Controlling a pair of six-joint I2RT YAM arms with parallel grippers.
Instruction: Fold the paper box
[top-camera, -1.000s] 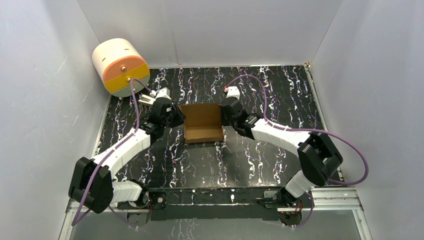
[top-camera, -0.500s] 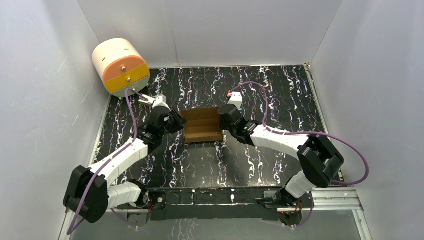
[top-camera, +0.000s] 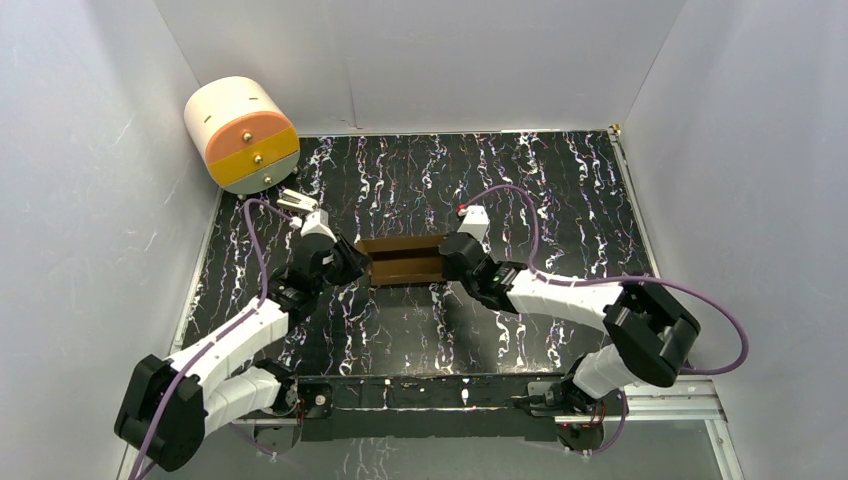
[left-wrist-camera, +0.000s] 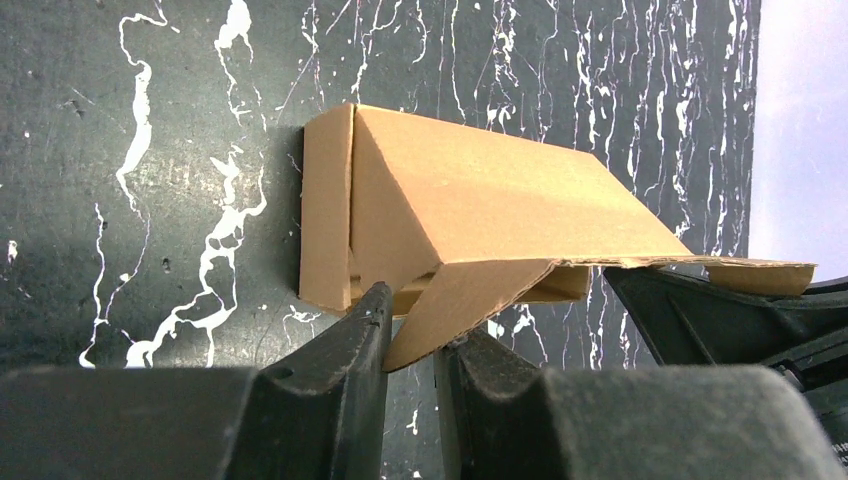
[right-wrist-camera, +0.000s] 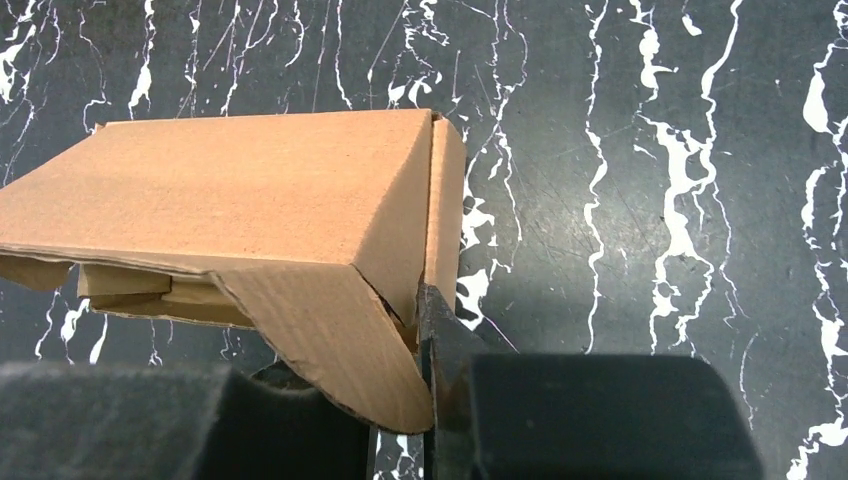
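Brown paper box (top-camera: 405, 260), lid half-closed

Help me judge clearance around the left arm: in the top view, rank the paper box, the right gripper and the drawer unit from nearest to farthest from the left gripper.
1. The paper box: touching, with its left end pinched by the left gripper.
2. The right gripper: to the right, at the box's other end.
3. The drawer unit: far back on the left.
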